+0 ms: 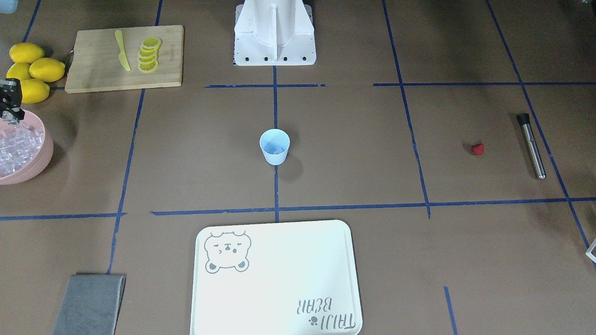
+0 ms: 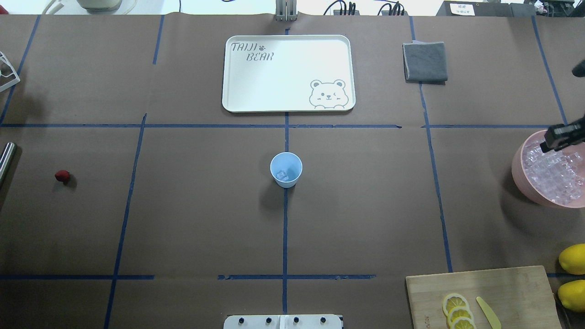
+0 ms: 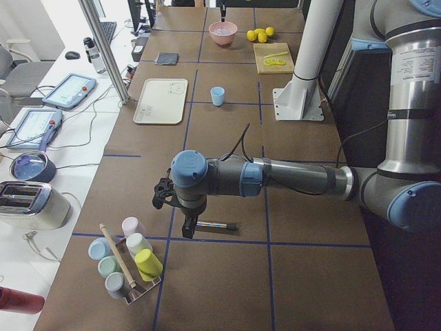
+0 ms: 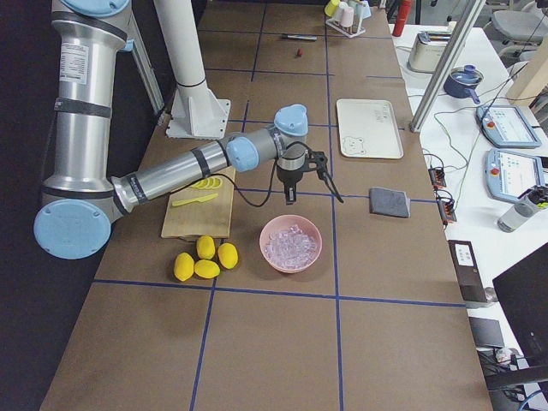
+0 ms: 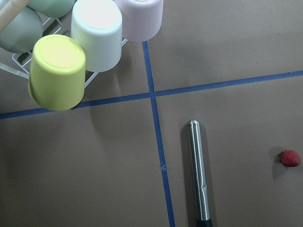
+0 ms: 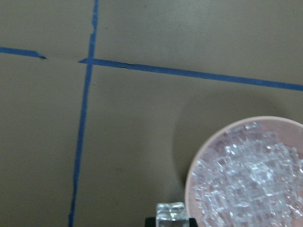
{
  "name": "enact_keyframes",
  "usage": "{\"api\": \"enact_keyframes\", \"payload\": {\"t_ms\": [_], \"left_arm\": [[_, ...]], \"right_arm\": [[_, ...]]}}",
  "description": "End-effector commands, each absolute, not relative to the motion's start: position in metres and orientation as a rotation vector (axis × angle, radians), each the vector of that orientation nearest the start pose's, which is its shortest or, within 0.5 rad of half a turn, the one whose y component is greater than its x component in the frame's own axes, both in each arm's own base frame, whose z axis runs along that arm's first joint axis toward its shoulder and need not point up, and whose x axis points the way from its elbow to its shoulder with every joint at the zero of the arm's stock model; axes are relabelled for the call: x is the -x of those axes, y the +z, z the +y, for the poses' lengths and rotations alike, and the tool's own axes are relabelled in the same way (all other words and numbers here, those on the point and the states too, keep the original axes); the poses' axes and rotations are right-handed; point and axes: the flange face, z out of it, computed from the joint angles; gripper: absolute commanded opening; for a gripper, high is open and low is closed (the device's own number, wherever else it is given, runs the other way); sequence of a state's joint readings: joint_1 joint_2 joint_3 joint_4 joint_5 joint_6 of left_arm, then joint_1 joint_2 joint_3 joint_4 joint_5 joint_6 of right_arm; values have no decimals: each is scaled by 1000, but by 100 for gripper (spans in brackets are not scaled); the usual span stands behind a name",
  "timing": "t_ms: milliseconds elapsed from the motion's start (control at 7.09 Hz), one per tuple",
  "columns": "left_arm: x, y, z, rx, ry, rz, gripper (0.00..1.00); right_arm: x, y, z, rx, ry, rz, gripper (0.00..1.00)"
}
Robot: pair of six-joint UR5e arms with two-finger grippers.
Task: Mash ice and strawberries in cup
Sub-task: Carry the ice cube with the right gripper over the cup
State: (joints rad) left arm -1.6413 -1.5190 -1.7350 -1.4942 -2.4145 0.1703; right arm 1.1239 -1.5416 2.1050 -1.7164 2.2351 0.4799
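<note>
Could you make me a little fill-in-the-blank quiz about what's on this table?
The right gripper pinches a small clear ice cube by the round ____ bowl of ice.
The small red strawberry lies on the brown ____, near a steel rod.
The small light blue plastic cup stands ____, rim up.
Missing: pink; table; upright.

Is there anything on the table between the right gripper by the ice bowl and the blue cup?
Nothing visible. The right gripper, holding an ice cube at the pink bowl's rim, has an open path across the table to the cup. The cutting board and cloth lie off to either side.
</note>
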Motion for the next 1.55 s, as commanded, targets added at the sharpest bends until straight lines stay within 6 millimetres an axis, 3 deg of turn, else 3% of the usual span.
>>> {"api": "enact_keyframes", "payload": {"t_ms": [0, 282, 564, 705, 846, 987, 1410], "left_arm": [[92, 609, -464, -127, 105, 835, 100], [92, 611, -465, -124, 104, 835, 100], [92, 612, -465, -121, 103, 836, 100], [92, 613, -465, -120, 102, 836, 100], [92, 612, -465, -121, 103, 836, 100], [92, 613, -464, -119, 101, 836, 100], [92, 615, -464, -116, 100, 836, 100]], "right_arm": [[225, 277, -490, 8, -132, -758, 0], [309, 211, -486, 68, -49, -779, 0], [430, 140, -465, 85, 25, -735, 0], [485, 132, -455, 66, 24, -768, 0], [538, 130, -457, 56, 69, -769, 0], [568, 125, -458, 59, 65, -734, 0], [578, 126, -448, 62, 55, -728, 0]]}}
